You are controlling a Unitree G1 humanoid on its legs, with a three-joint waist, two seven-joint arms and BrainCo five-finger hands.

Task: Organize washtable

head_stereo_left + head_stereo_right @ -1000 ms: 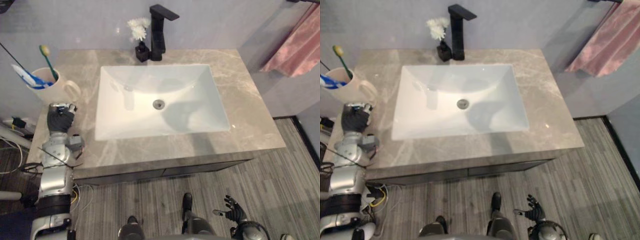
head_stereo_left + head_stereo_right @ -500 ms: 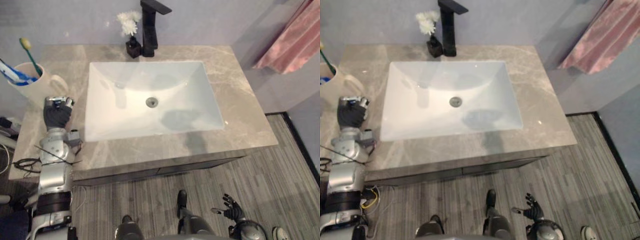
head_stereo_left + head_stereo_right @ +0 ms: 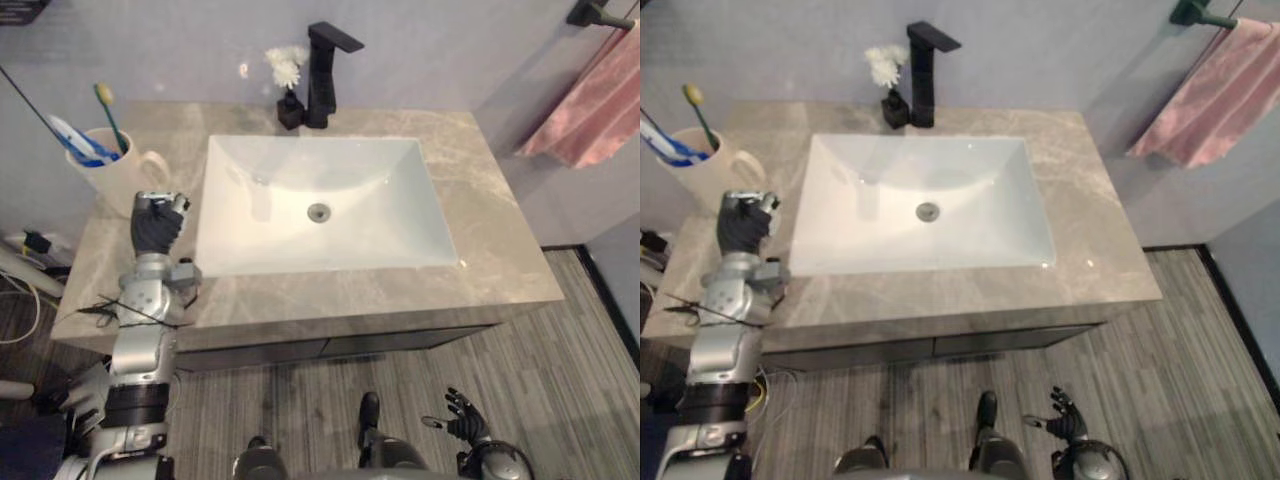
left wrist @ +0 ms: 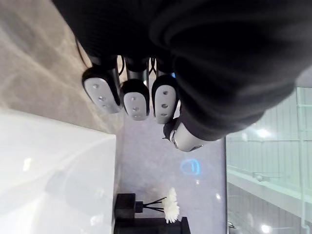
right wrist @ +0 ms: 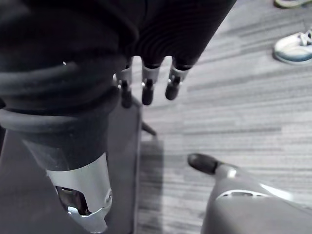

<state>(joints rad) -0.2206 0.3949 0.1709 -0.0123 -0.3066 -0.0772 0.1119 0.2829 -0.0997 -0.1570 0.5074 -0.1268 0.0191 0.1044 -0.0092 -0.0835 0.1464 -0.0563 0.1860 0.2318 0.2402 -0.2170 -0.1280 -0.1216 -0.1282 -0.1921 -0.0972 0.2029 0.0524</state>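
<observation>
At the bench's [image 3: 500,250] left rear corner a cream mug [image 3: 100,165] is standing upright, smooth and rounded like glazed ceramic, its loop handle facing the basin. A slim green toothbrush [image 3: 113,122] and a blue-and-white tube [image 3: 70,135] are leaning inside it. Just in front of the handle the left hand [image 3: 155,222] is moving over the stone. In the wrist view its fingers [image 4: 134,100] are curling tightly inward around nothing I can see. It seems to be slightly apart from the mug.

The mug looks to be the step in hand. A next move would call for uncurling those fingers and drawing back clear of the mug, since glazed ware slides easily on polished stone.

The bench is showing grey-beige veined marble with a hard sheen. Sunk into it is a white rectangular basin [image 3: 400,200] with sloping glossy walls and a round metal drain [image 3: 318,211]. Behind it a small black vase [image 3: 290,110] is holding a white flower [image 3: 288,65], touching or nearly touching an angular matte-black tap [image 3: 322,75]. Far right, a soft pink towel [image 3: 590,100] is hanging on the wall. The right hand [image 3: 460,420] is hanging low over the plank floor, fingers spreading loosely, empty.
</observation>
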